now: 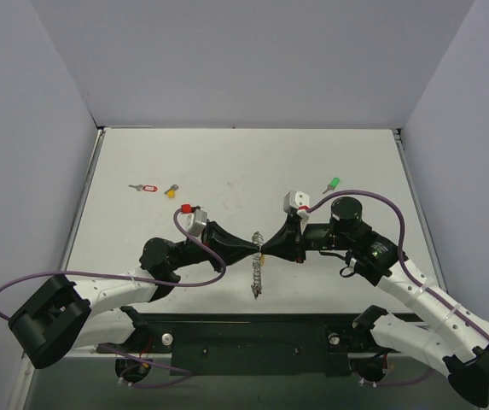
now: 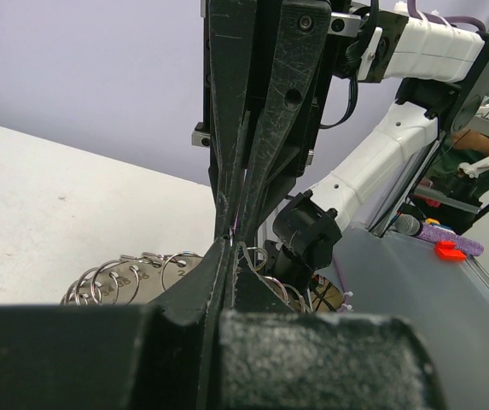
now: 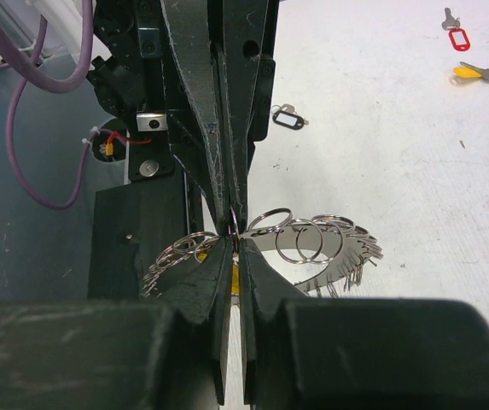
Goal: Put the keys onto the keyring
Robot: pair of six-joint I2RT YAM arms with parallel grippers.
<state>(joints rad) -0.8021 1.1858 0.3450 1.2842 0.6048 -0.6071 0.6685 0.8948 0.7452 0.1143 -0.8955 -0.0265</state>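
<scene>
My left gripper point(image 1: 256, 248), right gripper point(image 1: 267, 249) both clamped on keyring point(image 1: 258, 275), tips meeting. Step: securing ring. Next probably needs one gripper freed for yellow key point(image 1: 171, 191), far left.

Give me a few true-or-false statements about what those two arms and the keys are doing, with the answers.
1. The left gripper and right gripper are both shut, meeting tip to tip at the keyring. True.
2. The green key hangs on the keyring. False: it lies loose on the table, beyond the right arm.
3. The red-tagged key and yellow key lie side by side, away from both grippers. True.
4. The left gripper holds the yellow key. False: that key lies untouched on the table.
</scene>
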